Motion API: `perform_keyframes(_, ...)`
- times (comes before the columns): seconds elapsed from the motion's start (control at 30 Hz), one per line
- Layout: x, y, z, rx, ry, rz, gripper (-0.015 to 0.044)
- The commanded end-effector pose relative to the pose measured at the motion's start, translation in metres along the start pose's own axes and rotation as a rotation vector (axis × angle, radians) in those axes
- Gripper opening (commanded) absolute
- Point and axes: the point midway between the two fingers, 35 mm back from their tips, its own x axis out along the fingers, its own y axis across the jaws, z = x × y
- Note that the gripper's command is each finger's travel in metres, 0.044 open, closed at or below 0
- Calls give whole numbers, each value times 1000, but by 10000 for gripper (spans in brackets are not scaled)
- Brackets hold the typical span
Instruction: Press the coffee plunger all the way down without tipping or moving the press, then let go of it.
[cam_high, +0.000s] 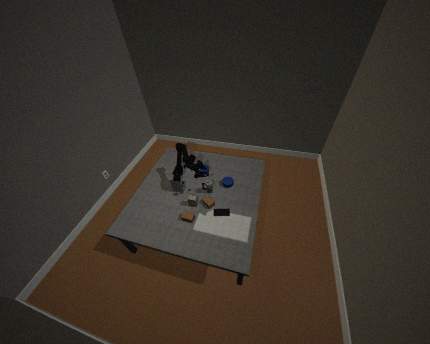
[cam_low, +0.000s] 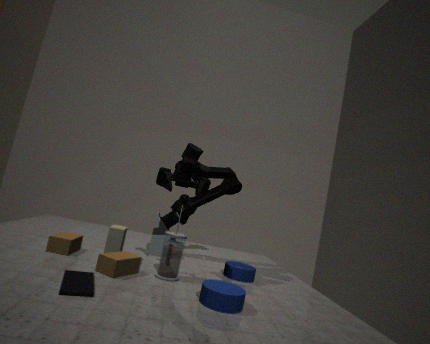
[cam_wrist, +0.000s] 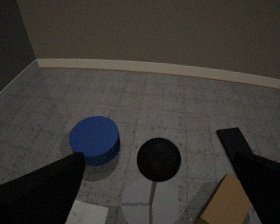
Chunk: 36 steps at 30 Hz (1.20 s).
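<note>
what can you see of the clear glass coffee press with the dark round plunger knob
The clear glass coffee press stands upright on the grey table, a see-through cylinder with dark contents and a pale rim. A thin rod rises to its dark round knob, so the plunger looks not yet pressed. The open gripper hangs above, not touching it. A tan block sits beside it, apart.

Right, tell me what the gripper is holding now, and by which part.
Nothing is held. The gripper is open, its fingers spread wide above the coffee press, with the black plunger knob below and untouched.
</note>
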Motion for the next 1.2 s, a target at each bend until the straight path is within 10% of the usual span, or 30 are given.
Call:
perform_keyframes(0.0, 8, -2, -5, 15, 6, -4, 440)
perform_keyframes(0.37, 22, 0, -5, 16, 0, 0, 440)
perform_keyframes(0.77, 22, 0, -5, 16, 0, 0, 125)
perform_keyframes(1.17, 23, 0, -6, 16, 0, 0, 123)
